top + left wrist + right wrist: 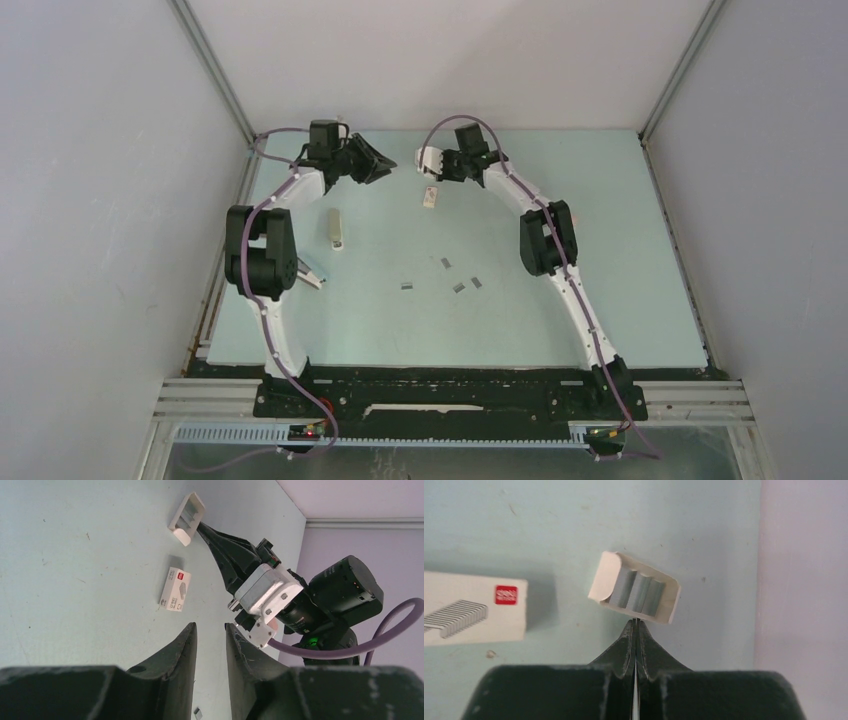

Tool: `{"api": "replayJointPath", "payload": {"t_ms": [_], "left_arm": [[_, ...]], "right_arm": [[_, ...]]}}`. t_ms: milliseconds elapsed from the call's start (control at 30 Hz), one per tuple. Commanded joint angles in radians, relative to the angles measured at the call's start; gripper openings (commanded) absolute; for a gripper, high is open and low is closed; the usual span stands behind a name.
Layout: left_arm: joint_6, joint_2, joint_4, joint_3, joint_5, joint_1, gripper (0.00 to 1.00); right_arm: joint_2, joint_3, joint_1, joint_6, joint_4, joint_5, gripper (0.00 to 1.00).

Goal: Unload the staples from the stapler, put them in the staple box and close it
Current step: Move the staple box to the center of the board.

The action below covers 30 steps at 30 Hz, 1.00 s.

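**Loose staples mid-surface, both pincers at the far edge**

Lying flat in the middle of the surface (560, 200): four staples (459, 287), three in a loose cluster and the fourth off to the left, none touching. Well apart from both pincers, and nearer the arm bases.

At the far edge: right pincer (636, 622) pressed together on the rim of one white tray (596, 582). Inside the tray: three grey blocks (639, 592), side by side. Near it: left pincer (210, 630), slightly apart, gripping nothing, aimed toward the tray.

Also counted:
- One box (474, 607) with a red label, flat on the surface near the tray.
- One stapler (337, 228), flat, left of the box.
- One slim silvery piece (310, 275) by the left arm's elbow, too small to tell what.
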Motion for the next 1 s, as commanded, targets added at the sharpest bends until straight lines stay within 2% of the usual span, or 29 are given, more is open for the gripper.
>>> {"api": "replayJointPath", "payload": {"t_ms": [0,133,433,700,967], "left_arm": [[0.039,-0.072,0.029,-0.027,0.026,0.007,0.33],[0.045,-0.074,0.035,-0.035,0.032,0.009,0.33],[0.042,-0.069,0.057,-0.052,0.032,0.010,0.34],[0.040,-0.063,0.069,-0.049,0.034,0.012,0.34],[0.055,-0.082,0.070,-0.083,0.032,0.022,0.34]], "right_arm": [[-0.057,-0.024,0.022,0.014,-0.048,-0.060,0.01],[-0.077,-0.025,-0.011,0.106,0.014,-0.074,0.03],[-0.085,-0.049,-0.055,0.149,0.132,0.029,0.02],[-0.028,-0.005,-0.049,0.107,0.175,0.048,0.02],[0.014,0.012,-0.034,0.051,0.186,-0.012,0.03]]}}
